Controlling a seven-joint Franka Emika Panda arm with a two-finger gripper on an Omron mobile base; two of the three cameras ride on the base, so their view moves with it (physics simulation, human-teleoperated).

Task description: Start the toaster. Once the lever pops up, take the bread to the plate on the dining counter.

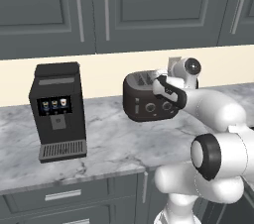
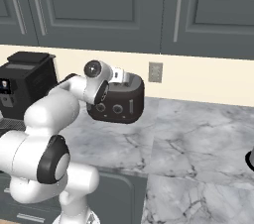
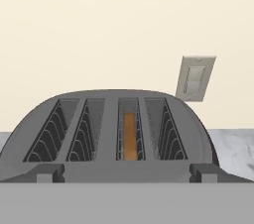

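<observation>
- Left base view: the toaster (image 1: 149, 100) stands on the marble worktop (image 1: 109, 141), far back against the cream wall (image 1: 104, 72), with two round knobs on its near face.
- A black coffee machine (image 1: 57, 111) stands on the same worktop, well apart to the left of the toaster.
- The white arm (image 1: 218, 139) rises from the lower right and reaches up to the toaster's right end; the hand sits right at the toaster's top edge (whether it touches, I cannot tell).
- Right base view: the gripper (image 2: 119, 76) hangs over the toaster's (image 2: 121, 100) middle, just above its top, with the wrist in front of the toaster's left end.
- The jaws are hidden behind the wrist in both base views; they stand wide apart, and nothing is seen between them.
- A light switch plate (image 2: 155, 72) is on the wall just right of the toaster.
- Hand view: this looks down across the toaster's (image 3: 109, 134) top, with its wire-lined slots.
- The bread (image 3: 129, 136) sits down inside one slot right of centre, showing as a narrow orange-brown strip.
- The switch plate (image 3: 195, 78) shows on the wall beyond the toaster, to the right.
</observation>
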